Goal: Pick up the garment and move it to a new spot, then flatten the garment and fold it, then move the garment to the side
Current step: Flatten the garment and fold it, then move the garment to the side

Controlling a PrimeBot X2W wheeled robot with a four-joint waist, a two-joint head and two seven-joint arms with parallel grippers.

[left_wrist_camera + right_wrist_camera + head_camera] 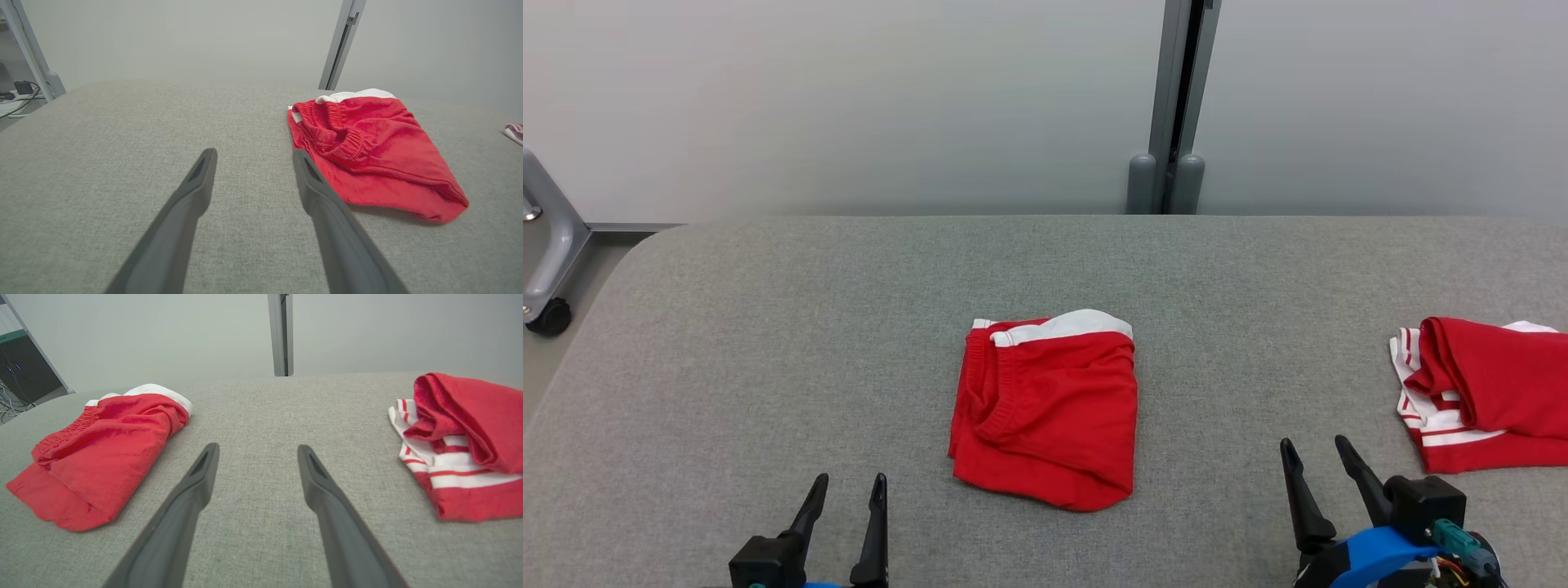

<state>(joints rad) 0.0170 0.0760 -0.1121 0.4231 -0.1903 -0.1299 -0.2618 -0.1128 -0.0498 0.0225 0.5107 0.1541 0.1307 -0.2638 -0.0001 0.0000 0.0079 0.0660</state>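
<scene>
So the big grey padded table [768, 343] takes up most of the scene. The garment [1049, 408], a pair of red shorts with a white band showing at the far edge, sits pretty much dead centre on it. It's doubled over into a squarish bundle with the elastic waistband curled along its left side. Way over at the right edge there's a second red-and-white striped piece [1486, 392], well apart from the shorts. Both arms hang at the near edge: left gripper [849, 482] near-left of the shorts, right gripper [1313, 445] between the shorts and the striped piece. Each has its jaws spread wide, with nothing in them and no contact with cloth. My read is the shorts look folded, so what's left is shifting them off to the side. If it were me, I'd come in low at the two near corners and get one jaw under all the layers. Pinching just the top layer would probably peel the fold open. The near-right corner looks puffy and loose, so bite deep there. Lift both sides level, keep it low, and set it down short of the striped piece so the two don't overlap.
</scene>
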